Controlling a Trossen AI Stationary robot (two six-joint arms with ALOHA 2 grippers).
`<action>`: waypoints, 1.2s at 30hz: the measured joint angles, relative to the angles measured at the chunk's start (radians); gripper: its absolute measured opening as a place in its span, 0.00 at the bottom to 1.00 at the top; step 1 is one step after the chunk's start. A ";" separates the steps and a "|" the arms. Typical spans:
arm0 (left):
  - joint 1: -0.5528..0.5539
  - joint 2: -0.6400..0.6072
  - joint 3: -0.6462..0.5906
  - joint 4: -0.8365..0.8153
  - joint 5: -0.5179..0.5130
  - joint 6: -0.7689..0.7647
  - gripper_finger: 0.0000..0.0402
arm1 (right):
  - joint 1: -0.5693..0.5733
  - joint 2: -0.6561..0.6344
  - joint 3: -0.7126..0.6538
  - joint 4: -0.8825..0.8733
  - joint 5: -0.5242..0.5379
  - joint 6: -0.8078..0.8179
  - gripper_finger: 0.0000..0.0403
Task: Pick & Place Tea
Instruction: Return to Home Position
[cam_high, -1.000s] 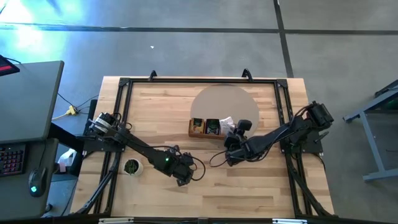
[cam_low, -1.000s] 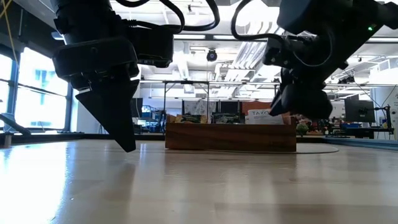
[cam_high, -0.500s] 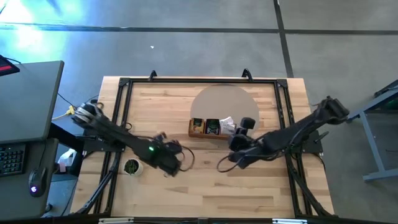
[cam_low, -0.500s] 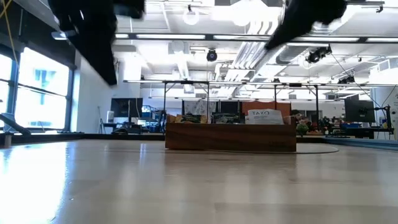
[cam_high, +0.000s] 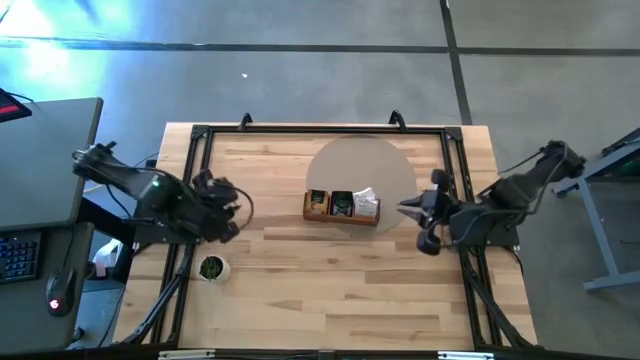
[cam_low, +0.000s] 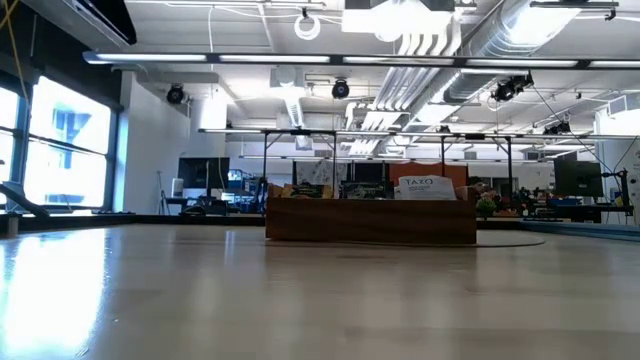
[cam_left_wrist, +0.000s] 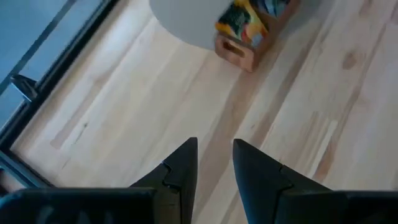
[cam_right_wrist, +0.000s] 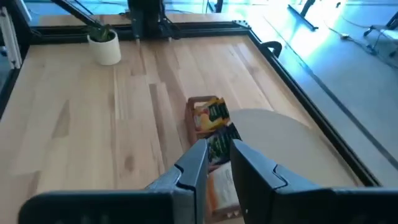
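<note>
High view: the tea packets (cam_high: 343, 203) sit filed in the wooden tray (cam_high: 342, 217) at the round grey mat's (cam_high: 365, 160) edge. The left gripper (cam_high: 228, 205) and right gripper (cam_high: 425, 215) hang well apart at opposite table sides, apparently homing. Low view: nothing blocks the tray. Wrist views: both pincers narrow, empty. A small potted plant stands near the left arm.

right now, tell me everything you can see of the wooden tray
The wooden tray is a long, low brown box with three compartments, lying flat near the table's middle, partly on a round grey mat. Tea sticks up above its rim: yellow-orange packets at one end, dark packets in the middle, white packets at the other. One end wall has a handle slot. The left gripper and right gripper are both well away from it.
</note>
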 joint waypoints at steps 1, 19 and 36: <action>0.000 -0.023 -0.005 -0.003 -0.010 0.005 0.25 | 0.000 -0.017 0.000 -0.015 0.000 0.007 0.17; 0.000 -0.726 -0.710 0.903 -0.110 0.403 0.25 | 0.070 -0.532 -0.542 0.567 -0.070 -0.271 0.17; 0.049 -1.007 -1.067 1.321 -0.180 0.615 0.25 | 0.053 -0.967 -0.834 0.801 -0.130 -0.603 0.17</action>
